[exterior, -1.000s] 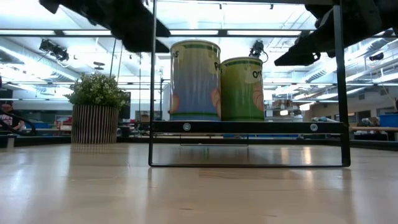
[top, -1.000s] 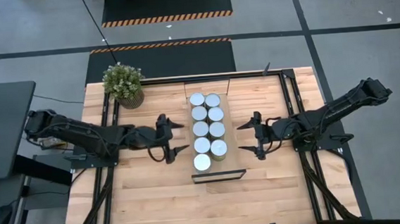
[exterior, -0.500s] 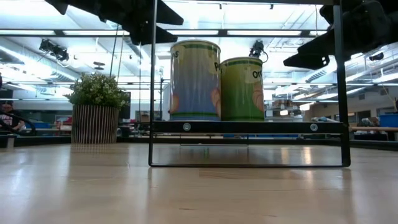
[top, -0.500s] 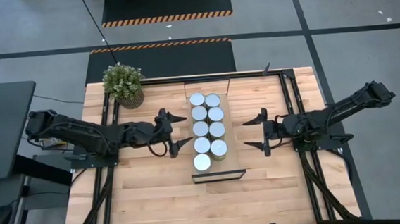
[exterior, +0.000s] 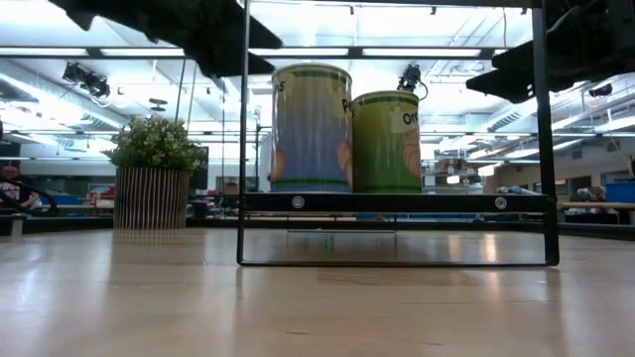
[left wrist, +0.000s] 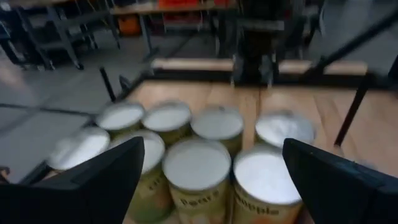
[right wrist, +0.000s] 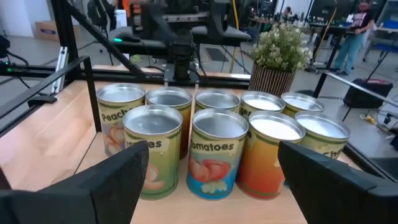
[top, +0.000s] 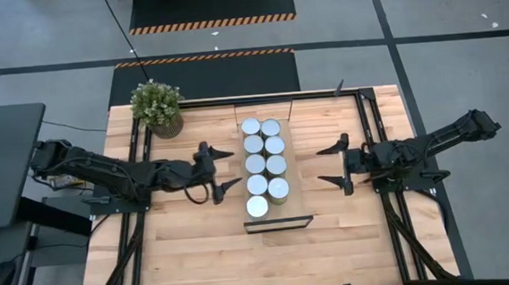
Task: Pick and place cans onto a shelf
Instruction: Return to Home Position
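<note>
The dark right gripper has been withdrawn toward 3 o'clock (jaws spread empty, as on the left gripper); the silver-topped cans are judged all set on the light-wood shelf.

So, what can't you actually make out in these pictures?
Low view: two cans on the shelf hide the rest behind them; the top edge cuts off both arms.
High view: only can tops show, labels hidden from above; left gripper and right gripper flank the shelf, open.
Left wrist view: blur, most labels unreadable.
Right wrist view: front cans cover most back-row labels.
</note>
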`<state>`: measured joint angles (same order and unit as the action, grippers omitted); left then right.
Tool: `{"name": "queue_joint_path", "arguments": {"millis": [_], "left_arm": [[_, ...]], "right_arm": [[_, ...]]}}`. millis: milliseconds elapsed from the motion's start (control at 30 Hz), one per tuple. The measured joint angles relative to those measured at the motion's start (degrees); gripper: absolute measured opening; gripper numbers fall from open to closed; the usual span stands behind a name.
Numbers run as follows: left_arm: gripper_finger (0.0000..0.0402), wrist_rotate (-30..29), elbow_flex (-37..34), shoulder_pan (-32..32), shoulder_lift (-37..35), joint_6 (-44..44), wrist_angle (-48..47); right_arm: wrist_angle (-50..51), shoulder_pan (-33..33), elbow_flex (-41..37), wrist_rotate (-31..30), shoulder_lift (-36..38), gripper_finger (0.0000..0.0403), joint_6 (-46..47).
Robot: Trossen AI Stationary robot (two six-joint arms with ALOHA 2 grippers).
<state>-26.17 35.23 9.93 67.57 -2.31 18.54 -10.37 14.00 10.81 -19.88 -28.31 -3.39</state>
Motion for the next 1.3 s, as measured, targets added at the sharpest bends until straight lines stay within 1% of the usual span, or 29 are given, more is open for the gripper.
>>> {"name": "queue_joint_path", "arguments": {"millis": [133, 300, 533, 633, 767, 900, 1067, 1200, 1300], "left_arm": [[0.0387, -0.18, -4.46, -1.27, -7.33, 0.24, 1.42], [0.0387, -0.16, -12.14, -3.09, -17.33, 0.2, 3.01], [0.0387, -0.17, -25.22, -4.1, -29.53, -1.16, 10.79], [0.0387, -0.18, -28.75, -4.1, -34.51, -1.0, 11.99], [0.0387, -0.18, -31.04, -4.1, -40.64, 1.1, 11.01], [0.0387, -0.72, -31.18, -4.1, -46.49, 3.04, 6.03], [0.0387, -1.2, -31.2, -4.08, -52.22, 4.13, 1.13], [0.0387, -1.55, -31.2, -4.08, -55.32, 4.49, -1.8], [0.0387, -0.97, -31.48, -4.08, -56.79, 3.08, -2.3]], "right_arm": [[3.69, 0.0, 0.0, 0.01, 4.18, 0.0366, -0.14], [7.38, 0.0, 0.0, 0.03, 8.73, 0.0366, -0.55], [10.27, 0.0, 0.0, 0.01, 14.66, 0.0366, -1.11], [11.06, 0.0, 0.0, -0.04, 17.07, 0.0366, -0.82], [11.43, 0.0, 0.0, -0.02, 19.75, 0.0366, -0.81], [12.66, 0.0, 0.0, -0.09, 22.87, 0.0366, -1.07], [17.49, 0.0, -0.15, -3.06, 27.51, 0.0366, 0.67], [13.94, 0.0, -2.65, -3.25, 28.1, 0.0366, 0.83], [9.36, -0.13, -5.24, -3.32, 28.12, 0.0366, 1.68]]}}
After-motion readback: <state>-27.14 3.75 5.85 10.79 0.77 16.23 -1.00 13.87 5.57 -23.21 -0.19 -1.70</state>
